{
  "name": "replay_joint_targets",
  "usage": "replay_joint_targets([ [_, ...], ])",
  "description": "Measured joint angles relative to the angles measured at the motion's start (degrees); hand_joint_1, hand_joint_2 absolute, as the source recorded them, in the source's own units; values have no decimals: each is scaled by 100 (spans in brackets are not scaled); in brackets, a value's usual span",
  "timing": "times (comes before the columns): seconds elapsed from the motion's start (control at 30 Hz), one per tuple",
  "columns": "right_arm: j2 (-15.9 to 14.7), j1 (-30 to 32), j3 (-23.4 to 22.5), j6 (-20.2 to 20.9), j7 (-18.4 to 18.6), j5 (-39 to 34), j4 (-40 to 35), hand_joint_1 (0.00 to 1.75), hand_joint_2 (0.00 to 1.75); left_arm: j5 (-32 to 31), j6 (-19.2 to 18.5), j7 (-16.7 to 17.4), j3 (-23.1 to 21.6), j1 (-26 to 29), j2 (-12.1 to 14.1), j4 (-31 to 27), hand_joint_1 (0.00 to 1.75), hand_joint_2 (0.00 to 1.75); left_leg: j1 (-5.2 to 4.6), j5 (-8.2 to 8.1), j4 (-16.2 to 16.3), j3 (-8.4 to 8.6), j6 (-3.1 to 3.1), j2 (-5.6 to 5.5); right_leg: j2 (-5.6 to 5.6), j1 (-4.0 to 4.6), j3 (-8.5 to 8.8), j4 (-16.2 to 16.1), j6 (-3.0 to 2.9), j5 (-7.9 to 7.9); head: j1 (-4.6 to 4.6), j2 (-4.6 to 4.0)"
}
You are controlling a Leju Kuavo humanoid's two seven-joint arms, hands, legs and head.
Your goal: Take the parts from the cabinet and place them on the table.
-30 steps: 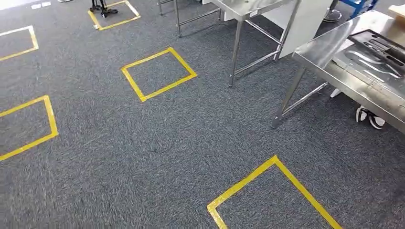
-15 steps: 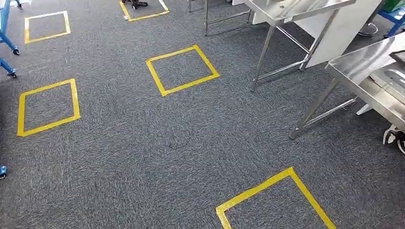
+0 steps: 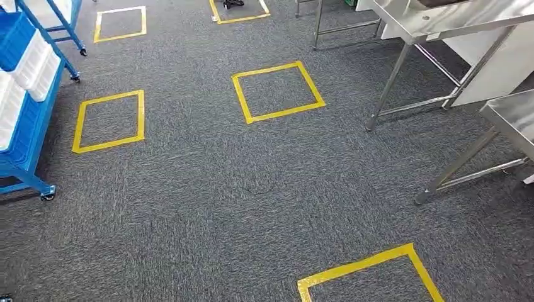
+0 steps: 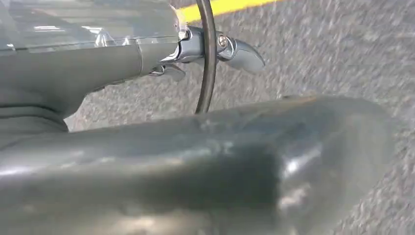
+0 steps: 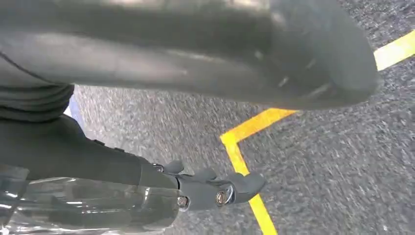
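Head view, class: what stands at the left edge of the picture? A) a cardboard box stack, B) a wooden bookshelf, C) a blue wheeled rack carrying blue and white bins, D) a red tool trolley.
C: the blue wheeled rack stands on castors on the grey carpet, with blue and white bins on its shelves.

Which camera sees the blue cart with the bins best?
The head view: the blue cart stands at the left edge with white bins stacked on it. The two wrist views look past each hand at grey carpet and yellow tape, not at the cart.
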Motion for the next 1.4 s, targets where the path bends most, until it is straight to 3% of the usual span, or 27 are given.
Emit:
replay_joint_targets([
  [0.03,0,7,0,11,-13,6,0,0,0,-2,0,7,-13,-14,-2,0,0,0,6,-226,358,-176,-19,200,-87,25,-3,0,-53,-4,0,0],
  [0.1,2,35,0,31,-55,17,2,0,0,-15,0,7,-26,-44,4,0,0,0,25,-652,1289,-612,-54,328,-272,71,-9,3,-70,-14,0,0],
  [0.13,2,33,-2,39,-74,20,2,0,0,-15,0,7,-29,-42,4,0,0,0,25,-718,1574,-737,-65,346,-354,83,-12,5,-75,-19,0,0],
  [0.17,2,30,0,53,-103,26,2,0,0,-18,0,7,-35,-29,4,0,0,0,25,-644,1572,-721,-66,357,-428,91,-9,6,-79,-24,0,0],
  [0.2,2,25,0,63,-133,35,2,0,0,-18,0,7,-42,-17,6,0,0,0,24,-472,1315,-581,-55,367,-492,97,-3,7,-76,-34,0,0],
  [0.27,13,4,0,81,-164,42,4,0,0,-24,0,7,-64,-17,13,-2,0,0,11,-20,307,-25,-5,497,-621,104,37,14,-58,-61,0,0],
  [0.3,20,4,0,94,-177,48,4,0,0,-39,0,7,-77,-31,13,-2,0,0,-26,9,-148,212,37,817,-678,115,61,14,-35,-77,0,0],
  [0.43,46,-51,4,107,-223,81,9,0,0,-50,-7,7,-96,-19,28,0,0,0,-100,33,-194,175,139,612,-877,129,103,-9,73,-93,0,0],
  [0.47,50,-75,7,107,-232,92,9,0,0,-50,-7,9,-98,-16,28,0,0,0,-31,93,-291,256,206,535,-922,142,119,-3,113,-128,0,0],
  [0.53,50,-45,7,105,-234,96,9,0,0,-50,-7,13,-107,-21,26,0,0,0,-23,147,-339,252,261,446,-345,85,-47,419,153,-445,4,0],
  [0.57,50,-35,7,107,-227,103,11,0,0,-50,-7,15,-109,-43,26,0,0,0,-24,156,-339,233,277,392,-223,68,-255,841,166,-673,7,0],
  [0.63,50,-11,7,107,-223,125,20,0,0,-52,-7,28,-109,-51,26,-2,0,0,-34,159,-329,213,279,246,-157,39,-678,1644,197,-966,4,0],
  [0.67,50,-3,4,107,-210,131,22,0,0,-52,-7,48,-109,-49,28,0,0,0,-34,158,-318,211,277,174,-155,33,-752,1745,202,-913,7,0],
  [0.7,50,-3,4,107,-201,136,24,0,0,-52,-7,59,-109,-43,28,0,0,0,-30,152,-304,215,270,92,-153,22,-697,1568,208,-712,4,0],
  [0.77,50,2,4,107,-173,155,24,0,0,-52,-7,66,-109,-42,28,0,0,0,-16,131,-261,225,236,-77,-61,-17,-292,636,212,-132,4,0],
  [0.8,50,18,2,107,-162,164,24,0,0,-52,-7,68,-109,-42,28,0,0,0,-11,112,-231,205,204,-143,167,-47,-113,204,212,22,7,0],
  [0.83,50,23,2,107,-153,168,26,0,0,-52,-7,68,-109,-52,28,0,0,0,-39,100,-195,176,162,-181,313,-23,-93,157,210,-67,7,0],
  [0.97,55,-21,4,107,-147,179,28,0,0,-55,-7,72,-109,-4,31,-2,0,0,1,137,-212,94,-2,-396,62,-2,-101,99,59,11,4,0],
  [1.0,66,-25,2,107,-147,181,28,0,0,-57,-7,72,-109,-2,28,0,0,0,11,72,-130,89,-10,-221,-20,-9,-83,71,15,32,4,0],
  [1.03,63,-9,2,107,-147,181,28,0,0,-57,-7,74,-109,-8,20,0,0,0,-9,-98,95,-18,-24,62,-68,-1,-80,53,-36,34,2,0],
  [1.07,63,10,2,107,-144,181,28,0,0,-57,-7,72,-109,-29,20,0,0,0,1,-348,519,-225,-46,224,-160,24,-86,53,-57,30,2,0],
  [1.13,63,34,0,107,-144,184,28,0,0,-57,-7,72,-109,-47,20,0,0,0,15,-748,1424,-649,-75,330,-328,61,-91,55,-80,15,2,0],
  [1.17,63,34,2,113,-142,194,28,0,0,-57,-7,72,-109,-42,20,0,0,0,15,-784,1672,-760,-84,348,-407,74,-92,60,-86,10,2,0],
  [1.23,66,21,2,127,-142,199,28,0,0,-57,-7,72,-109,-12,20,0,0,0,15,-458,1237,-521,-59,371,-543,90,-74,62,-86,-8,2,0],
  [1.3,72,13,2,129,-142,205,33,0,0,-57,-7,72,-109,-16,20,0,0,0,-6,-3,169,66,8,563,-671,98,-25,62,-61,-35,2,0],
  [1.33,79,15,2,129,-142,219,33,0,0,-57,-9,68,-109,-33,22,0,0,0,-51,-6,-172,227,55,843,-730,107,-8,63,-40,-53,2,0],
  [1.4,81,8,2,129,-142,219,35,0,0,-57,-9,63,-109,-49,22,0,0,0,-98,12,-189,206,105,745,-824,120,6,76,28,-78,2,0],
])
